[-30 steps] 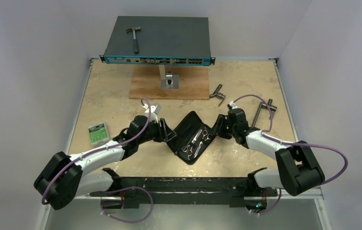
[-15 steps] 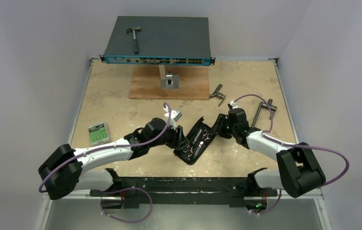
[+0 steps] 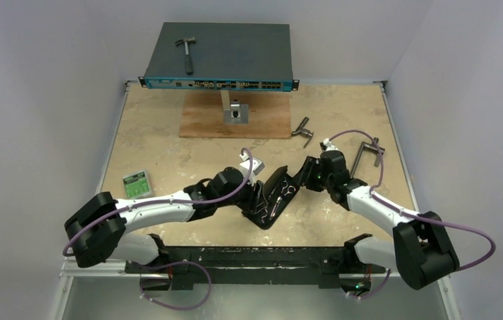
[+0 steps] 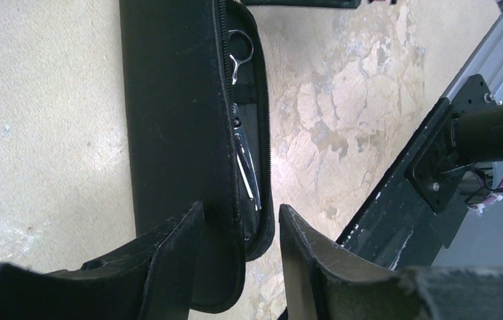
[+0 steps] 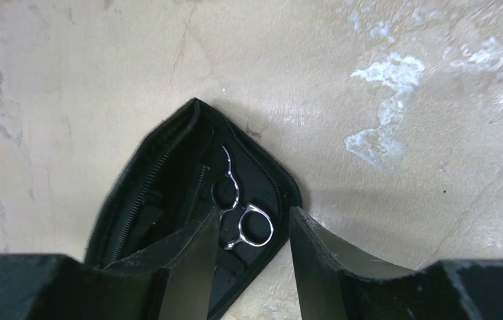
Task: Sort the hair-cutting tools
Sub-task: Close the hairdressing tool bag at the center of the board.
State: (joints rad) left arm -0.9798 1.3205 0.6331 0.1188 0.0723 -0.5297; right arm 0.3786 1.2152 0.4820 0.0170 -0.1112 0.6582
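Note:
A black zip case (image 3: 270, 203) lies mid-table, folded nearly in half. Silver scissors (image 3: 280, 191) sit strapped inside it; their blades (image 4: 245, 157) show through the slot in the left wrist view, their finger rings (image 5: 247, 227) in the right wrist view. My left gripper (image 3: 256, 192) is open and straddles the case's near end (image 4: 168, 120), its left finger against the outside of the raised flap. A gap separates the other finger from the case. My right gripper (image 3: 300, 179) is open over the case's far right end (image 5: 162, 180), the scissor rings between its fingers.
A hammer (image 3: 186, 52) lies on the blue-fronted box (image 3: 235, 60) at the back. In front of it a wooden board (image 3: 202, 120) carries a metal block (image 3: 236, 112). Grey T-handled tools (image 3: 304, 129) (image 3: 367, 153) lie right. A green box (image 3: 136, 185) sits left.
My left gripper has swung right and carried the case's left flap up and over toward the right half. The case went from lying spread out to nearly folded. The right gripper barely moved.

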